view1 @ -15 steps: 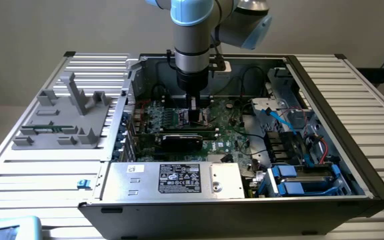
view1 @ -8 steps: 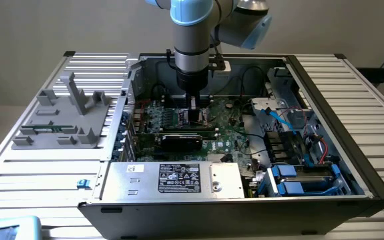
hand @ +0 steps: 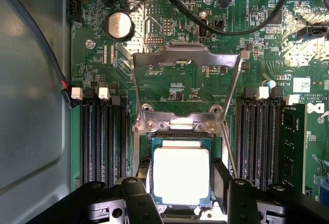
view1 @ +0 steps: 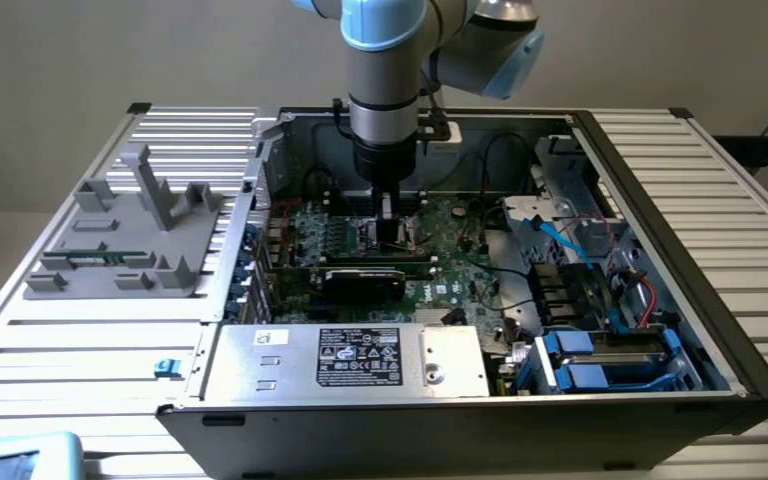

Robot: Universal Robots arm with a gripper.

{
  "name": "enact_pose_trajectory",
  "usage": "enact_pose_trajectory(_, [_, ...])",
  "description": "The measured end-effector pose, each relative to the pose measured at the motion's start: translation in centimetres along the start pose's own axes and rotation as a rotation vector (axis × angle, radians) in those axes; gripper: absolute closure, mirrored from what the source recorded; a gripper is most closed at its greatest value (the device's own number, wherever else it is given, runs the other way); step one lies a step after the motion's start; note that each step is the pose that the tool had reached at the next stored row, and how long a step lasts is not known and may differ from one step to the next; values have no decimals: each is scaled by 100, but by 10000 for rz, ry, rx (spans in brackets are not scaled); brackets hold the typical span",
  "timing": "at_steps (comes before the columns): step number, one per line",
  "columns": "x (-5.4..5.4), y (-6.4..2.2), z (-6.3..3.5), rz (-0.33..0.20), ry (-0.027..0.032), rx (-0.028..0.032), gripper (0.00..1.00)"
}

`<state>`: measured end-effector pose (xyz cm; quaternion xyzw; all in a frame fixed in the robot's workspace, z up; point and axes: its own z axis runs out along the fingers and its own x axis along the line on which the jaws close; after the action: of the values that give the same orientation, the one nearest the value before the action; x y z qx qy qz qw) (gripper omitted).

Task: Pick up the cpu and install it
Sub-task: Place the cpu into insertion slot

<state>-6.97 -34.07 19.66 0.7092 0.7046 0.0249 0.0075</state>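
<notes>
- Gripping the cpu (hand: 181, 172) rn: gripper (hand: 182, 184) has its dark fingers (hand: 222, 179) pressed on two opposite side edges, closed on the chip as far as I can judge.
- Where: cpu is right over the socket, mid-mobo (hand: 180, 88), between the two banks of RAM slots (hand: 103, 136). Can't tell if it's fully seated or a touch above.
- Load plate (hand: 180, 125) stands swung up and open just beside the chip, so the socket is uncovered.
- Exterior view: arm reaches straight down into the pc case (view1: 491, 430), w/ the gripper low over the board.
- It's just beside the black expansion card (view1: 364, 282), on the side away from the silver psu box (view1: 357, 358) that lies along the case's front edge.
- Handling, my read: light, stiff, flat. The shiny metal lid is prob slippery.
- Underside contacts and socket pins look like the fragile bit, so it wants no tilt and no force.
- Best hold seems to be what's shown: thin rim on opposite edges, lid untouched, chip level.
</notes>
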Motion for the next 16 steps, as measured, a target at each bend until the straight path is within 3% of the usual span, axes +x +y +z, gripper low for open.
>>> enact_pose_trajectory(16, [1, -1, 13, 0, 2, -4, 44])
